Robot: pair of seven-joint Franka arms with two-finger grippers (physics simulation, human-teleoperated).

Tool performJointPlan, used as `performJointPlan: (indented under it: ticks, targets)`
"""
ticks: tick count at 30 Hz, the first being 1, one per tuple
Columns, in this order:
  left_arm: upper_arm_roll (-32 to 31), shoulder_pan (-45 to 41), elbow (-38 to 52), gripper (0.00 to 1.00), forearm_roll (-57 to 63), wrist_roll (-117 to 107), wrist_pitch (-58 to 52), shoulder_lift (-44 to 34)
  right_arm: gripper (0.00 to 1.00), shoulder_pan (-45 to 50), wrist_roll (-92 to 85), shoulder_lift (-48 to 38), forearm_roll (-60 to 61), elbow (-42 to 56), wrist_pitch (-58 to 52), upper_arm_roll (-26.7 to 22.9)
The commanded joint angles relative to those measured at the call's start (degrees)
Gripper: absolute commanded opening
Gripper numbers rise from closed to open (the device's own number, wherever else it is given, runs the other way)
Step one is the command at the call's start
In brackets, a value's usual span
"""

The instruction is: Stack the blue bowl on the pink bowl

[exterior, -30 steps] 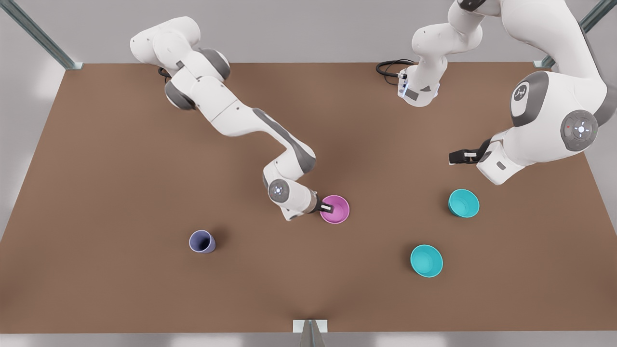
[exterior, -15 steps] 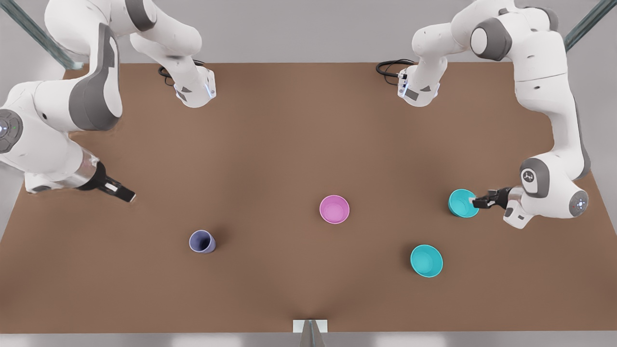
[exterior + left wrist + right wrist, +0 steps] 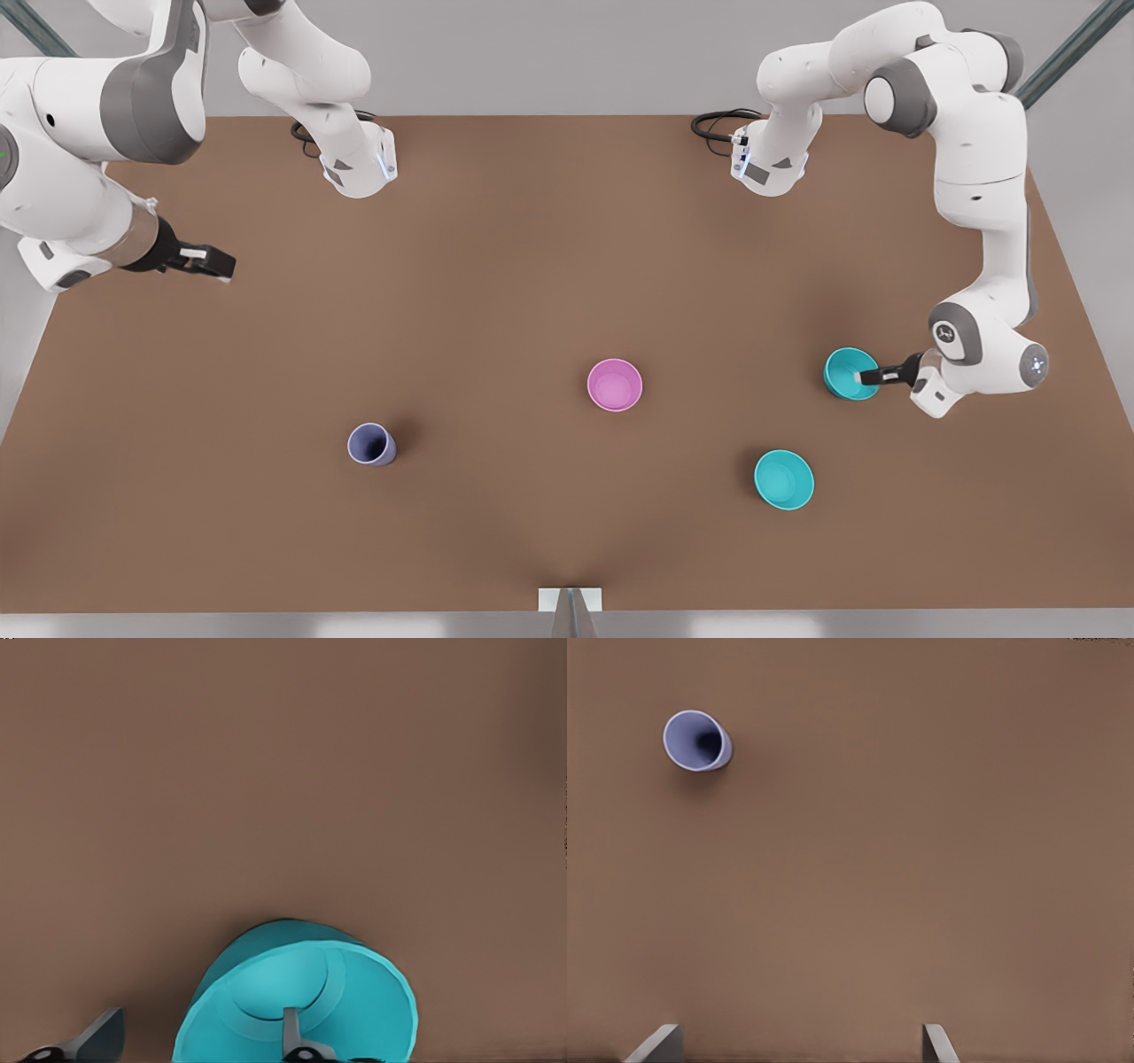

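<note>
My left gripper (image 3: 866,377) straddles the rim of the blue bowl (image 3: 848,372) at the front view's right, fingers apart, one inside, not yet clamped. The pink bowl (image 3: 615,385) sits mid-table, well apart, empty. My right gripper (image 3: 213,262) waits spread above the table (image 3: 532,221). Gripping, lifting and stacking all remain

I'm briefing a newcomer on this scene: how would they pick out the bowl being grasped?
Start at the brown table and go to the front view's right, where two teal bowls sit. The blue bowl is the farther one. Only it has the left gripper straddling its rim, one finger inside.
</note>
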Motion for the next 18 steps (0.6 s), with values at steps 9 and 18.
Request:
performJointPlan:
  ticks: [9, 18]
  targets:
    - [0.0, -0.08, 0.16, 0.21, -0.05, 14.78, -1.23, -1.74, 1.0, -0.09, -15.71, 0.3, 0.36, 0.07, -0.93, 0.01]
    - [-0.96, -34.97, 12.45, 0.21, -0.05, -45.76, -7.83, -6.76, 1.0, 0.08, -15.62, 0.04, 0.27, -0.11, -0.57, -0.16]
